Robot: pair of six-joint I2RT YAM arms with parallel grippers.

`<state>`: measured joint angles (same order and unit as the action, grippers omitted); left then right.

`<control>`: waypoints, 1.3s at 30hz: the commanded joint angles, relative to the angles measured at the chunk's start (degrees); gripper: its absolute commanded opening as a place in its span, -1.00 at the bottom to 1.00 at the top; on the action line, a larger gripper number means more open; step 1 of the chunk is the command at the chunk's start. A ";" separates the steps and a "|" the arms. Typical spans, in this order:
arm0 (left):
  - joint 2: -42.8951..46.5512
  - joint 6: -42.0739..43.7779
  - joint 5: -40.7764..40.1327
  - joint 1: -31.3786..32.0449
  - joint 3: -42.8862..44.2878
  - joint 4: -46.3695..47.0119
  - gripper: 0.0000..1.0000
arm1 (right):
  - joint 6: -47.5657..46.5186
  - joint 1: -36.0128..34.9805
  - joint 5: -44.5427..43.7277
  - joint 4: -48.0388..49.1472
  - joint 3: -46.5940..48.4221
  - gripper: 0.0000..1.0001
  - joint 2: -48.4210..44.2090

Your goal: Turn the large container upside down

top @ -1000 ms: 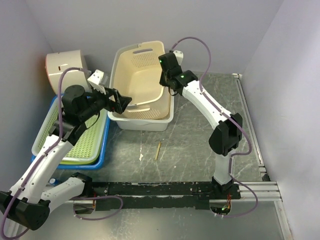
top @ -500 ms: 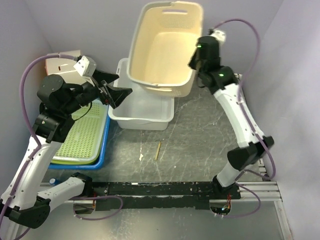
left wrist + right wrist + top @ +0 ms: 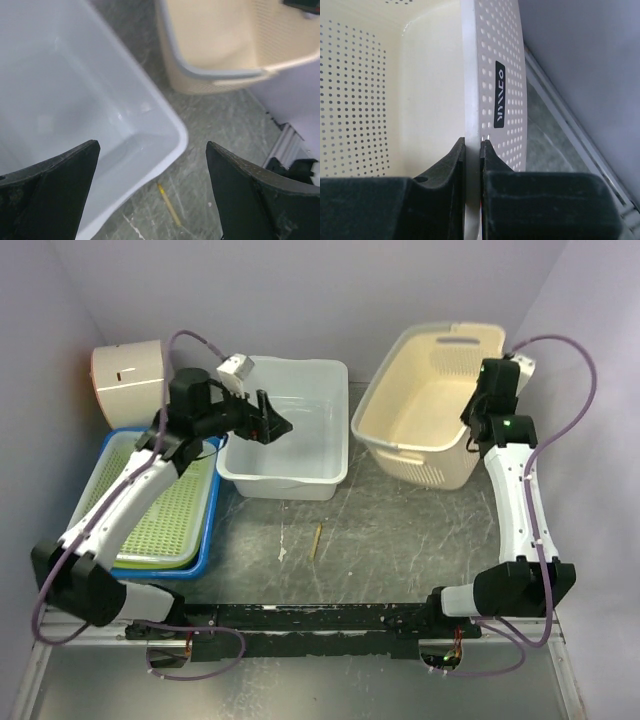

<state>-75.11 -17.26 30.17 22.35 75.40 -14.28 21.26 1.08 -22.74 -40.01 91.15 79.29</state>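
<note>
1. Grey, scuffed bench (image 3: 400,530) between lavender walls; findings run left to right.
2. Far left: a round cream drum (image 3: 128,375) stands by the back wall. In front of it a green perforated tray (image 3: 175,510) sits inside a blue tray (image 3: 203,545). I am touching neither.
3. My left end effector (image 3: 272,420) hangs over the left half of the white tub (image 3: 285,485), fingers spread wide with nothing between them. My left wrist view looks down past them into the tub's bare interior and one corner. A second ago this arm was drawn back at the tub's left edge; it has since reached in over the opening.
4. The white tub stands upright, mouth up, left of centre on the bench. A second ago the cream basket (image 3: 425,410) sat nested in it; the tub now holds nothing. I judge the tub to be the large container, since it housed the basket. It is not yet turned.
5. A wooden stick (image 3: 317,540) lies on the bench just in front of the tub, not touching it, where it lay before.
6. The cream basket is now right of the tub and apart from it, mouth up. Half a second ago I held it high above the tub. Whether its base rests fully on the bench I cannot tell.
7. My right end effector (image 3: 478,418) is pressed together on the basket's right rim, the thin perforated wall pinched between my pads (image 3: 455,160).
8. Assessment: the obstruction is cleared and the tub is free. The next step is probably a left-side grip on its rim, then tipping it over.
</note>
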 commanded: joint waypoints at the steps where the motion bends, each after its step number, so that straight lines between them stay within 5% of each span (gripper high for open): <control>1: -7.24 -0.79 -9.67 3.05 -0.29 -2.96 0.99 | -3.26 1.51 5.35 8.71 -5.41 -1.00 -3.88; 7: -19.89 -1.19 -17.32 4.72 4.99 -5.02 0.99 | -3.08 3.52 13.98 11.93 -9.86 -1.00 -0.28; 11: -24.58 -1.28 -23.19 3.98 7.90 -7.38 0.99 | -4.71 4.01 9.52 9.18 -8.55 -0.93 4.31; 12: -25.24 -1.47 -23.26 3.50 8.14 -7.62 0.99 | -4.93 4.02 7.21 8.06 -7.67 -0.72 5.40; 16: -25.54 -1.66 -23.31 1.81 7.94 -7.66 0.99 | -3.30 4.02 1.11 3.66 -2.81 0.64 7.42; 19: -24.97 -0.88 -23.07 0.62 8.25 -8.71 0.99 | -1.27 3.35 1.27 1.21 1.58 0.97 7.07; 27: -16.90 -1.80 -14.25 0.64 3.89 -1.08 0.98 | 3.72 -12.82 0.95 1.35 7.76 1.00 10.37; 35: -10.92 -1.83 -11.46 1.09 0.61 0.91 0.99 | 13.24 -17.82 0.83 0.46 9.53 1.00 22.11; 39: -10.53 -1.73 -11.58 1.20 -0.29 0.18 0.98 | 13.70 -17.89 4.41 2.61 8.51 0.52 25.77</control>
<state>-86.02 -18.92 16.80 23.09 76.77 -14.94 31.94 -16.56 -20.84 -38.28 100.25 103.37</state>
